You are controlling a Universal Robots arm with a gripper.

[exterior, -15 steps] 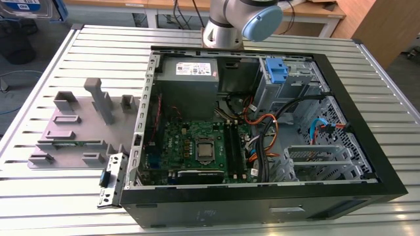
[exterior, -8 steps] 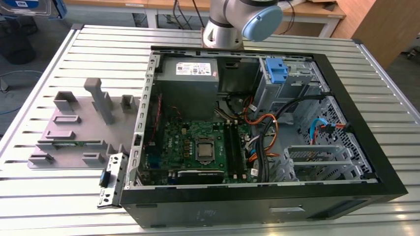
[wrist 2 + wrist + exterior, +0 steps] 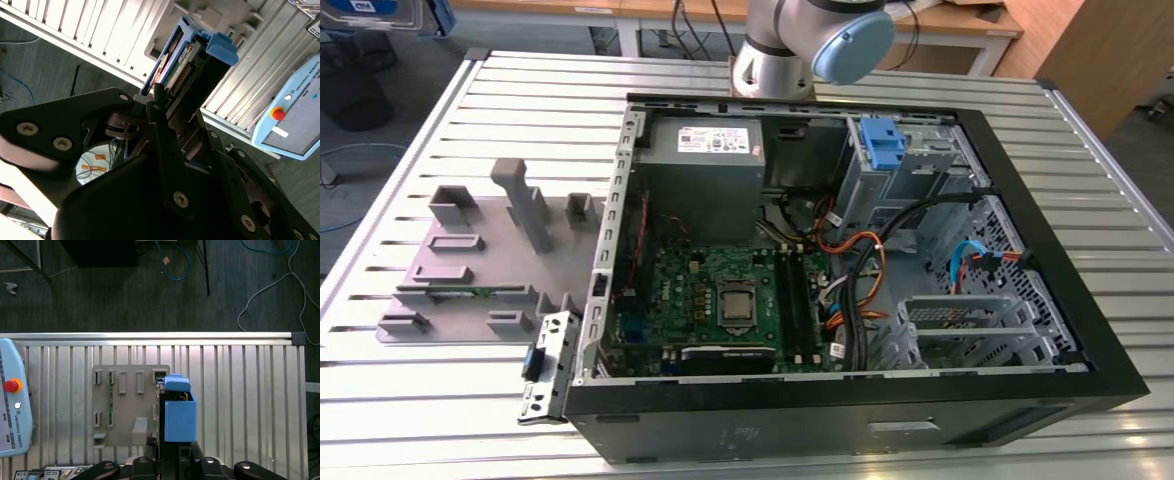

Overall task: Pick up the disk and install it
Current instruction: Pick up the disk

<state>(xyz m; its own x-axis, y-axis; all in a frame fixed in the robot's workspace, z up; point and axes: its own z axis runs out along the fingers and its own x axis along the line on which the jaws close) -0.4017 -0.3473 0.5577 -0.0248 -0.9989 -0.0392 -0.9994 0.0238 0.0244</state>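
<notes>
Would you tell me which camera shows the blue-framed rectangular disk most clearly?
The second wrist view: the blue-framed rectangular disk sits clamped in the gripper, its circuit-board side exposed. The first wrist view shows its blue frame end-on.

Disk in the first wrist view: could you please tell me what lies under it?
Below the disk are a grey plate and the slatted table. It covers one edge of the plate and some slats, so anything there is hidden.
</notes>
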